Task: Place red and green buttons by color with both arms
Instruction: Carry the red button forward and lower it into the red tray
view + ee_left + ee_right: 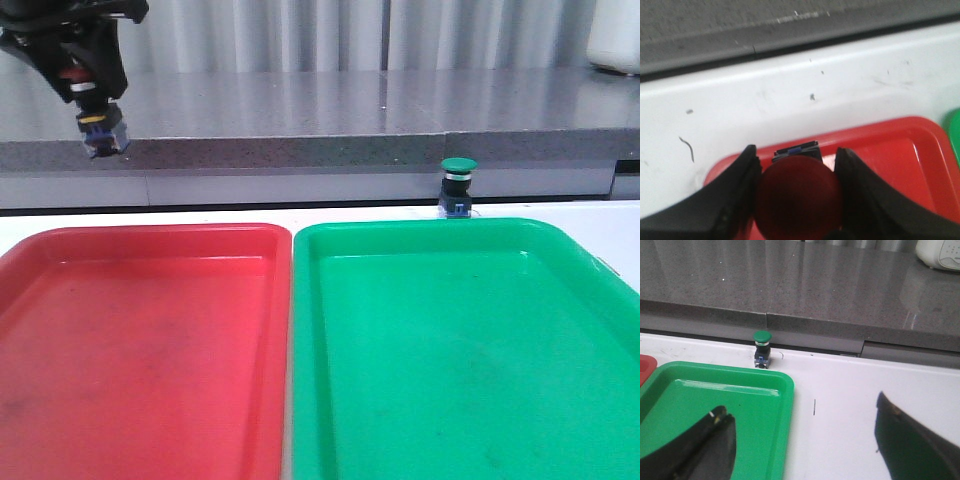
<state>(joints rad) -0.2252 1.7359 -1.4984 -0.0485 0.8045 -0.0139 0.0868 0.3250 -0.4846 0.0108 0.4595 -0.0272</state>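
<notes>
My left gripper [95, 105] is shut on the red button [799, 197] and holds it high above the far left of the table; in the front view the button's blue base [104, 135] hangs below the jaws. In the left wrist view the dark-red cap fills the gap between the jaws, above the far corner of the red tray [900, 145]. The green button [458, 186] stands upright on the white table just behind the green tray [460, 350]; it also shows in the right wrist view [762, 347]. My right gripper [802, 432] is open and empty, over the green tray's corner [715, 390]; it is out of the front view.
The red tray [140, 340] and the green tray lie side by side at the front. A grey stone ledge [330, 120] runs along the back. A white appliance [615, 35] stands at the far right on it.
</notes>
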